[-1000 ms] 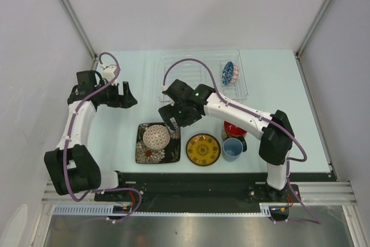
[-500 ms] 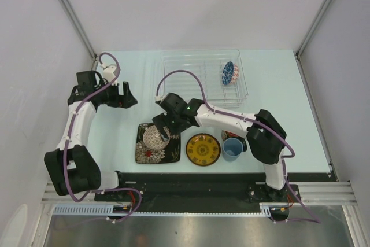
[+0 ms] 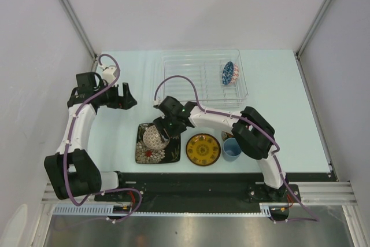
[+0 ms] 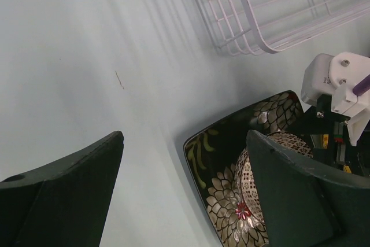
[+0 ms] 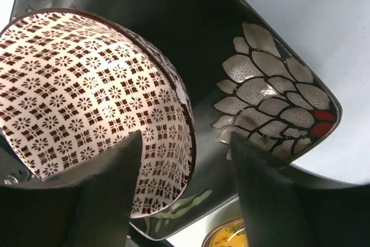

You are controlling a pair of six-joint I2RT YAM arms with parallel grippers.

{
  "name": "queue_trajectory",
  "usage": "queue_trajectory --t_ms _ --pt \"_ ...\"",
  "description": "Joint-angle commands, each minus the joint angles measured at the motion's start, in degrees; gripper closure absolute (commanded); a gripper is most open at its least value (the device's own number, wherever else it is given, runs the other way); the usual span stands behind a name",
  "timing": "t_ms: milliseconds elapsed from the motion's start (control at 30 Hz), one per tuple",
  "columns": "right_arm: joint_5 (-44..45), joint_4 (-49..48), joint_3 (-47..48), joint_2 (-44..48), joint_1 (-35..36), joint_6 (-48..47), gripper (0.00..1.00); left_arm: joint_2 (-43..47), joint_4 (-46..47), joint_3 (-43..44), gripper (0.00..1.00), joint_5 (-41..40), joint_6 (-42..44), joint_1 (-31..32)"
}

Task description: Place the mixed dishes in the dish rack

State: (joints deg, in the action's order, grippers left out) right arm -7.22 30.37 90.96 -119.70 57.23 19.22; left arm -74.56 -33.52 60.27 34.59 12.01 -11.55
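Two fingers (image 5: pixel 272 201) of the right tool (image 5: pixel 184 141) straddle the rim of the patterned bowl (image 5: pixel 81 85); jaws stand apart.

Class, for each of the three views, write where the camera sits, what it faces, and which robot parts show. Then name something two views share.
Top external: above and behind the bases, looking down on the table; left arm and right arm show whole.
Left wrist: on the left arm, facing the table, dish rack corner and black square plate; the left gripper frames it.
Right wrist: on the right arm, close over the patterned bowl; the right gripper straddles its rim.
Shared: plate and bowl appear in all three.
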Motion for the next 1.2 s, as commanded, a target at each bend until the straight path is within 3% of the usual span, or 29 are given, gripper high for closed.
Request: queue_trajectory --t_ms 0,67,100,200,333,500,567,700,767,900,1000,1033,1167 --pt "-1.21 -1.63 2.21 -1.24 -0.19 -0.41 0.43 1.26 1.35 -0.33 0.07 -0.22 0.30 -0.66" --pt "-1.30 -2.07 2.21 -1.41 -0.19 -0.24 0.54 1.09 1.26 -0.59 0.07 -0.31 0.38 -0.67" --pt "-1.13 -2.16 2.12 -1.33 -0.19 -0.24 0.70 1.09 1.17 -0.59 0.07 -0.40 0.56 -0.67" --pt "-0.16 -2.33 1.77 -0.62 -0.10 -0.15 0.88 0.91 1.17 -0.77 0.07 -0.57 0.73 -0.58" --pt "1.86 -1.19 1.85 0.52 0.16 -0.76 1.00 0.82 1.35 -0.77 0.07 -0.23 0.56 -0.75" --pt "10.36 5.54 6.92 4.55 0.25 -2.78 1.00 0.65 2.23 -1.21 0.07 -0.14 0.03 -0.67" --pt "19.93 12.56 11.15 5.79 0.25 -4.63 1.00 0.21 2.49 -1.03 0.07 -0.05 -0.15 -0.67" --pt "38.39 27.96 31.31 5.45 -1.68 -5.60 1.00 -1.28 3.02 -0.59 0.08 0.57 -1.55 -0.67" --pt "45.96 32.28 35.86 5.87 -3.61 -5.34 1.00 -2.07 2.93 0.02 0.08 0.74 -1.64 -0.67" --pt "52.37 34.84 38.94 9.31 -10.81 -3.14 1.00 -2.69 2.32 1.16 0.08 0.66 -1.55 -0.67" --pt "65.28 33.27 35.88 9.58 -12.66 -4.89 1.00 -3.13 2.32 1.78 0.08 0.30 -1.46 -0.67" --pt "73.59 33.26 34.91 9.14 -13.28 -4.81 1.00 -3.30 2.32 1.95 0.08 0.13 -1.64 -0.58" --pt "80.61 37.11 32.88 5.37 -15.83 -1.74 1.00 -4.53 1.35 3.01 0.09 0.04 -1.73 -0.67"
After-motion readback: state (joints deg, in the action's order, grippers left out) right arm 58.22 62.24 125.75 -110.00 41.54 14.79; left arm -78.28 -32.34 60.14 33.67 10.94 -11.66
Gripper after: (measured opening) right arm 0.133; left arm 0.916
